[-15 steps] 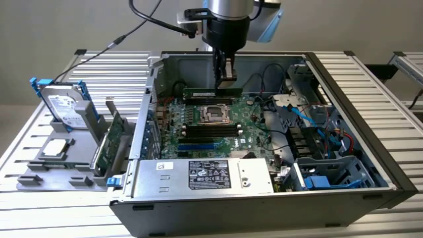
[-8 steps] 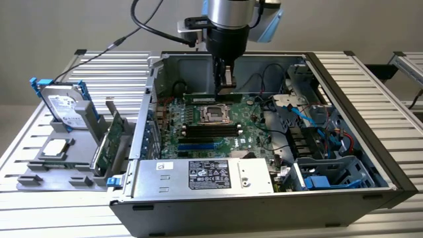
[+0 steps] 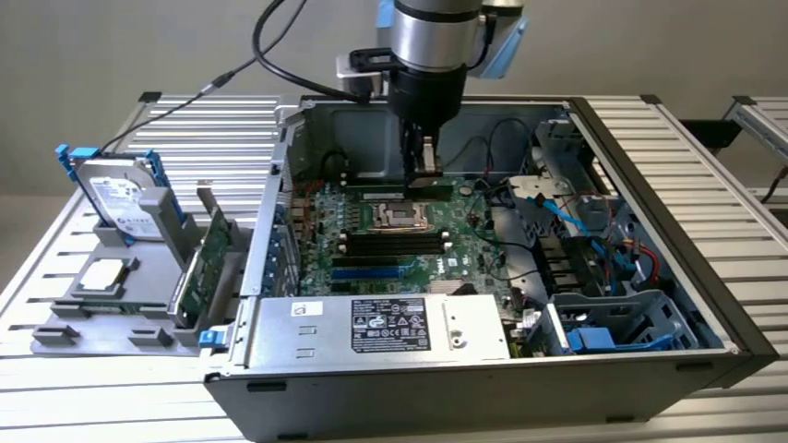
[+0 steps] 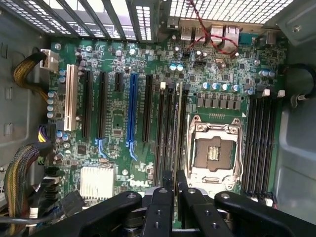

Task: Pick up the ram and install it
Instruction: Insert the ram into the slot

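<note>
My gripper (image 3: 425, 171) reaches down inside the open computer case, over the near bank of memory slots in front of the CPU socket (image 3: 400, 217). Its black fingers (image 4: 165, 197) stand close together, shut on the ram (image 4: 177, 128). In the wrist view the ram shows edge-on as a thin pale strip held above one of those black slots. From the exterior view it is a narrow green strip (image 3: 394, 192) just under the fingertips, above the slots. It does not sit in the slot yet. The gripper (image 4: 175, 190) is beside the empty CPU socket (image 4: 215, 150).
A second bank of empty black memory slots (image 3: 394, 243) (image 4: 259, 143) lies on the socket's other side. Case walls, the power supply (image 3: 394, 323), a blue drive cage (image 3: 615, 323) and loose cables (image 3: 591, 231) ring the motherboard (image 4: 118, 123). Outside stand an expansion card (image 3: 203, 263) and hard drive (image 3: 124, 198).
</note>
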Motion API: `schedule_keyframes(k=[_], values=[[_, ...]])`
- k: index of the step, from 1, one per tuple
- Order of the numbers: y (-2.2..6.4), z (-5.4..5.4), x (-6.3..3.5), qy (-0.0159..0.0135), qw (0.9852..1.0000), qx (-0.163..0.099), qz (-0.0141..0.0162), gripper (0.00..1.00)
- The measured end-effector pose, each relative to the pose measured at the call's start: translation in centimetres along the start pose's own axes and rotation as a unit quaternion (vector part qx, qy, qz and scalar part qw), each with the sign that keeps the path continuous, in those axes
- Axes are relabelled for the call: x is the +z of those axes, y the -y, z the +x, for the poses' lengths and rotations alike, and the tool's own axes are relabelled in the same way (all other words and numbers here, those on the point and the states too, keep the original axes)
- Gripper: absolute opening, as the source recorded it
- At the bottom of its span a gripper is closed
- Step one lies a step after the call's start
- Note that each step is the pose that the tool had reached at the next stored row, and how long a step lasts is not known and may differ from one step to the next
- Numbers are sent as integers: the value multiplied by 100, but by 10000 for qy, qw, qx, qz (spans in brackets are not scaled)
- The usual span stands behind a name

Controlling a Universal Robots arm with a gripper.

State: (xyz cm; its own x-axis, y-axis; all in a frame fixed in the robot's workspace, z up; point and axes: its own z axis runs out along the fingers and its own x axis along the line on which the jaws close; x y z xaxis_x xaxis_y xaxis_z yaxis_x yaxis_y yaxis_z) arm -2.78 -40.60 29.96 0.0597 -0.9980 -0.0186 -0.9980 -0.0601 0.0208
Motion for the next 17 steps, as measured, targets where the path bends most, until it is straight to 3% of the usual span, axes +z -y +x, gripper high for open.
schedule_keyframes(k=[17], values=[[14, 104, 306, 0, 10000, 1, 0, 14]])
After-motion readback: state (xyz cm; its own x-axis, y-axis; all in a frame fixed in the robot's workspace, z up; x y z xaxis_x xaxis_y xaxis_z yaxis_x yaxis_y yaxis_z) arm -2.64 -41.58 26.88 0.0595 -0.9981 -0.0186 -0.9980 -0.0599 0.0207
